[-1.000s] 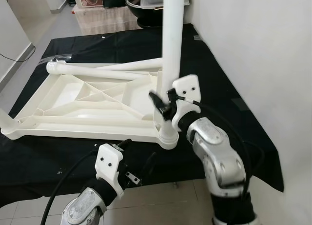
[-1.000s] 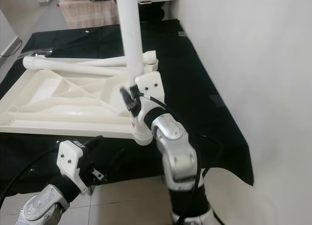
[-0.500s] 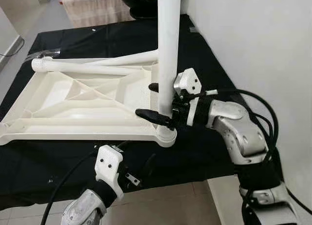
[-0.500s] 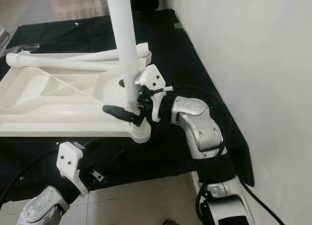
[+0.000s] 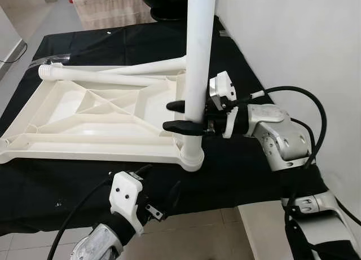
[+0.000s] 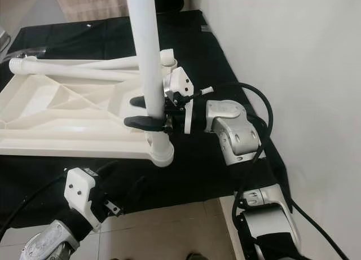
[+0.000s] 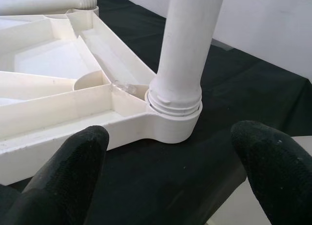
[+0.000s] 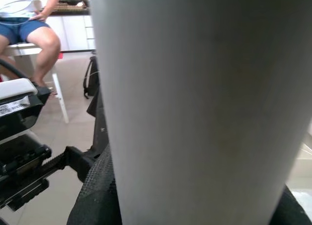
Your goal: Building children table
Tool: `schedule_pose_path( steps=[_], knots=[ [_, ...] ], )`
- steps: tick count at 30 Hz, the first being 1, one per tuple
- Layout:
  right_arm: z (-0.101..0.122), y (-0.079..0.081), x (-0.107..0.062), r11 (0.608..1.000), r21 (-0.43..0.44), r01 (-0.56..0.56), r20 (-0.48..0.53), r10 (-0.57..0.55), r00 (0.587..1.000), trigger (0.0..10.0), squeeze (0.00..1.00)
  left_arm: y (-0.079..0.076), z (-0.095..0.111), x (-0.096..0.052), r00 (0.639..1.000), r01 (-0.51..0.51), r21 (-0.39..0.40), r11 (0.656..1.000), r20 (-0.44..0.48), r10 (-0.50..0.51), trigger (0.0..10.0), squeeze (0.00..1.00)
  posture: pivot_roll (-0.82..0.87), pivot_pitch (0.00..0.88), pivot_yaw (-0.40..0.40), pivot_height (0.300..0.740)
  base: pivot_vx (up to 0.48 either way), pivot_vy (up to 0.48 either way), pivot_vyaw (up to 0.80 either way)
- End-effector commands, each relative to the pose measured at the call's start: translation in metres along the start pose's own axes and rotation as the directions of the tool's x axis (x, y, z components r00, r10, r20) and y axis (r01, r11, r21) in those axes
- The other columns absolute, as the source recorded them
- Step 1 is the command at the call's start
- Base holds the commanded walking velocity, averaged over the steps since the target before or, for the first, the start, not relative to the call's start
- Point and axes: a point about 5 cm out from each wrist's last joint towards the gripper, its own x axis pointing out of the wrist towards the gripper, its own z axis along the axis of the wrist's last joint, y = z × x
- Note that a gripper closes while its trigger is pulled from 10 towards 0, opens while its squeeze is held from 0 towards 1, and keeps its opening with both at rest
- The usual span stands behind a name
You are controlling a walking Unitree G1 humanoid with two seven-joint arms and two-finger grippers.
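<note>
The white plastic tabletop point(image 5: 84, 122) lies upside down on a black cloth. One white leg point(image 5: 198, 57) stands upright in its near right corner socket point(image 5: 192, 158). My right gripper point(image 5: 172, 115) reaches in from the right, level, shut on this leg a little above the socket, one black finger on each side. In the right wrist view the leg point(image 8: 195, 103) fills the space between the fingers point(image 8: 95, 195). My left gripper point(image 5: 159, 181) hangs low at the cloth's front edge, open and holding nothing; its wrist view looks at the socket point(image 7: 173, 120).
Two loose white legs point(image 5: 113, 76) lie across the far rim of the tabletop. A white wall point(image 5: 293, 40) runs close along the right. Tiled floor point(image 5: 192, 237) lies below the front edge. A dark bowl point(image 5: 163, 3) stands beyond. A person sits on a chair point(image 8: 29, 30).
My right arm swung round from below to the right side, and its fingers turned level and closed around the upright leg, then slid slightly higher. The camera shifted; the left gripper stayed low.
</note>
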Motion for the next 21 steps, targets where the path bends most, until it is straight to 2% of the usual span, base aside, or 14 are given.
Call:
schedule_pose_path(
  steps=[1,5,7,8,9,10,11,12,13,14,17,18,19,21],
  knots=[
    [-0.002,0.006,0.004,0.997,-0.005,-0.079,0.006,0.079,0.997,0.0,0.0,-0.003,-0.002,-0.002,1.0,0.008,-0.004,1.0,-0.016,-0.008,10.0,0.0,0.04,0.187,0.005,0.74,0.0,0.0,0.0],
    [-0.007,0.008,0.003,0.998,-0.003,-0.057,-0.002,0.057,0.998,0.0,0.0,-0.002,-0.002,-0.002,1.0,0.01,-0.004,1.0,-0.017,-0.01,10.0,0.0,0.04,0.18,0.008,0.74,0.0,0.0,0.0],
    [-0.022,0.014,0.006,0.991,0.058,0.123,-0.035,-0.121,0.992,0.0,0.0,-0.002,-0.003,-0.002,1.0,0.008,-0.003,1.0,-0.017,-0.008,10.0,0.0,0.03,0.178,-0.003,0.74,0.0,0.0,0.0],
    [-0.022,0.014,0.006,0.991,0.058,0.123,-0.035,-0.121,0.992,0.0,0.0,-0.002,-0.003,-0.002,1.0,0.008,-0.003,1.0,-0.017,-0.008,10.0,0.0,0.03,0.178,-0.003,0.74,0.0,0.0,0.0],
    [-0.033,0.017,0.011,0.962,0.087,0.26,-0.079,-0.253,0.964,0.0,0.0,-0.001,-0.003,-0.003,1.0,0.006,-0.003,1.0,-0.016,-0.006,10.0,0.0,0.02,0.179,0.0,0.74,0.0,0.0,0.0],
    [-0.052,0.013,0.012,0.803,0.067,0.592,-0.199,-0.571,0.797,0.0,0.0,0.0,-0.003,-0.003,1.0,0.003,-0.001,1.0,-0.016,-0.003,10.0,0.0,0.02,0.183,0.007,0.74,0.0,0.0,0.0],
    [-0.052,0.013,0.012,0.803,0.067,0.592,-0.199,-0.571,0.797,0.0,0.0,0.0,-0.003,-0.003,1.0,0.003,-0.001,1.0,-0.016,-0.003,10.0,0.0,0.02,0.183,0.007,0.74,0.0,0.0,0.0],
    [-0.064,0.016,0.004,0.561,0.028,0.828,-0.276,-0.792,0.545,0.0,0.0,0.002,-0.002,-0.003,1.0,0.001,0.0,1.0,-0.016,-0.001,10.0,0.0,0.01,0.184,0.008,0.74,0.0,0.0,0.0],
    [-0.064,0.016,0.004,0.561,0.028,0.828,-0.276,-0.792,0.545,0.0,0.0,0.002,-0.002,-0.003,1.0,0.001,0.0,1.0,-0.016,-0.001,10.0,0.0,0.01,0.184,0.008,0.74,0.0,0.0,0.0],
    [-0.073,0.035,0.008,0.485,0.027,0.874,-0.318,-0.825,0.468,0.0,0.0,0.003,-0.002,-0.002,1.0,0.003,0.001,1.0,-0.017,-0.003,10.0,0.0,0.01,0.183,0.015,0.74,0.0,0.0,0.0],
    [-0.076,0.05,0.016,0.472,0.045,0.88,-0.334,-0.823,0.458,0.0,0.0,0.004,-0.003,-0.001,1.0,0.006,0.001,1.0,-0.017,-0.006,10.0,0.0,0.0,0.178,0.019,0.74,0.0,0.0,0.0],
    [-0.076,0.057,0.023,0.499,0.07,0.864,-0.331,-0.805,0.492,0.0,0.0,0.005,-0.003,0.001,1.0,0.01,0.001,1.0,-0.017,-0.01,10.0,0.0,-0.01,0.164,0.024,0.74,0.0,0.0,0.0],
    [-0.075,0.053,0.028,0.524,0.074,0.848,-0.318,-0.794,0.518,0.0,0.0,0.005,-0.004,0.003,1.0,0.014,0.0,1.0,-0.016,-0.014,10.0,0.0,-0.01,0.158,0.022,0.74,0.0,0.0,0.0],
    [-0.075,0.047,0.03,0.523,0.067,0.85,-0.312,-0.798,0.516,0.0,0.0,0.006,-0.005,0.005,1.0,0.017,0.0,1.0,-0.015,-0.017,10.0,0.0,-0.01,0.155,0.02,0.74,0.0,0.0,0.0]
  ],
)
